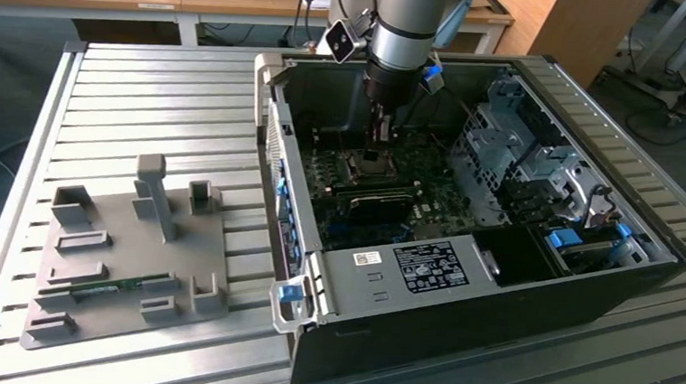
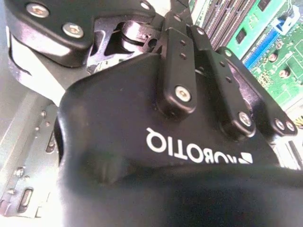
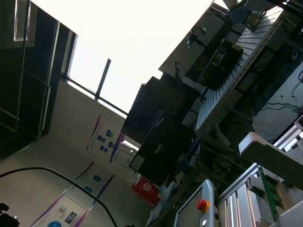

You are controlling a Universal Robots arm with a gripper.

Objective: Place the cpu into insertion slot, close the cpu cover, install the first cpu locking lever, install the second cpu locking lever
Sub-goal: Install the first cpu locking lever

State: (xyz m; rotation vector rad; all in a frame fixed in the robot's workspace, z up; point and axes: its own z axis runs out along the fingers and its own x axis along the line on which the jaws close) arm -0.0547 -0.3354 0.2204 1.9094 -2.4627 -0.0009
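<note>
In the exterior view my gripper [image 1: 379, 142] reaches straight down into the open computer case [image 1: 458, 282]. Its fingers are drawn together into one narrow tip. That tip hangs just over the far edge of the cpu socket [image 1: 366, 166] on the motherboard [image 1: 427, 202]. A pale square shows inside the socket's dark frame. I cannot tell the cpu, the cpu cover or the locking levers apart there, nor whether anything sits between the fingers. In the second wrist view the gripper's black body [image 2: 165, 156] hides the socket, with green motherboard [image 2: 274, 52] beside it.
A grey drive cage [image 1: 509, 149] stands close on the exterior view's right of the arm, and the case wall [image 1: 276, 151] on its left. A grey fixture plate [image 1: 121, 258] holding a green memory stick [image 1: 107, 286] lies on the slatted metal table [image 1: 144, 97].
</note>
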